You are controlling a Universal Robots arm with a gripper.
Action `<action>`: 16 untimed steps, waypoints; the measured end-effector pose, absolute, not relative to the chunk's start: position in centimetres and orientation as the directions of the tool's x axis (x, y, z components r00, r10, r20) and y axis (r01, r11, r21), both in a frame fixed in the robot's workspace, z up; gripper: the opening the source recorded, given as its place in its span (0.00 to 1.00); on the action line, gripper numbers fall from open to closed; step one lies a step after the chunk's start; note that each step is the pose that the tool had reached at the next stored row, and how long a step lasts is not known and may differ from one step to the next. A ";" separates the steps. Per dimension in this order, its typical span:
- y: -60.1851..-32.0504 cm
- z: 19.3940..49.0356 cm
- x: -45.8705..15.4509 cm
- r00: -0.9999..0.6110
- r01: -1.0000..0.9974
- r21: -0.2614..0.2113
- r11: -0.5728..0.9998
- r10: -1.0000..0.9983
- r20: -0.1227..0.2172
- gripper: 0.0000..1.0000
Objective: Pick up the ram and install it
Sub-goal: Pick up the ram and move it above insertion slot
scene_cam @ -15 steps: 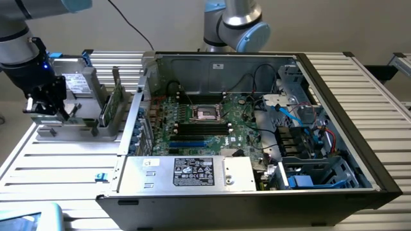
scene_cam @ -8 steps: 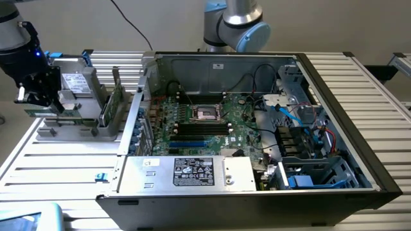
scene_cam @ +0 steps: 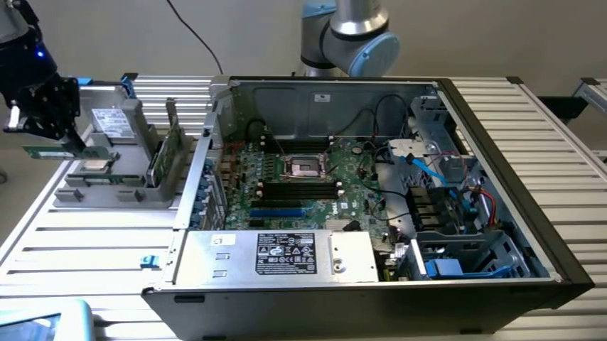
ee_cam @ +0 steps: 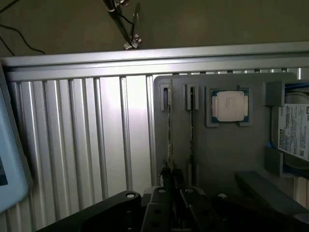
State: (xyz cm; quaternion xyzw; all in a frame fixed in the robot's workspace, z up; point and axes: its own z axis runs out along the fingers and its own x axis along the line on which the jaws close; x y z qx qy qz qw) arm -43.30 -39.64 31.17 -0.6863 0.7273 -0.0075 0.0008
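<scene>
My gripper [scene_cam: 68, 142] hangs over the exterior view's left end of a grey parts holder [scene_cam: 124, 192] and is shut on the ram [scene_cam: 43, 152], a thin green stick held level just above the holder. In the wrist view the ram [ee_cam: 170, 130] appears edge-on as a thin line running from my gripper [ee_cam: 169, 178] along one narrow slot of the holder [ee_cam: 227, 154]. On the exterior view's right the computer case [scene_cam: 493, 135] lies open, with black memory slots [scene_cam: 298, 190] on the motherboard below the processor socket [scene_cam: 308, 167].
The holder also carries a square silver processor chip [ee_cam: 230, 106], a grey drive with a white label [ee_cam: 295, 133] and another upright green board [scene_cam: 170, 153]. Everything rests on a ribbed aluminium table [scene_cam: 85, 241]. The power supply box [scene_cam: 275, 254] and cables [scene_cam: 427, 170] crowd the case.
</scene>
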 end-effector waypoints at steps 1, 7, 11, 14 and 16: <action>-39.6 31.6 -43.3 -0.058 -0.998 -0.012 0.058 -0.998 0.009 0.13; -39.6 34.4 -42.9 -0.058 -0.998 -0.012 0.058 -0.998 0.009 0.13; -39.6 36.2 -42.0 -0.058 -0.998 -0.012 0.058 -0.998 0.009 0.13; -39.6 37.4 -41.1 -0.058 -0.998 -0.012 0.058 -0.998 0.009 0.13; -39.6 38.1 -40.4 -0.058 -0.998 -0.012 0.058 -0.998 0.009 0.13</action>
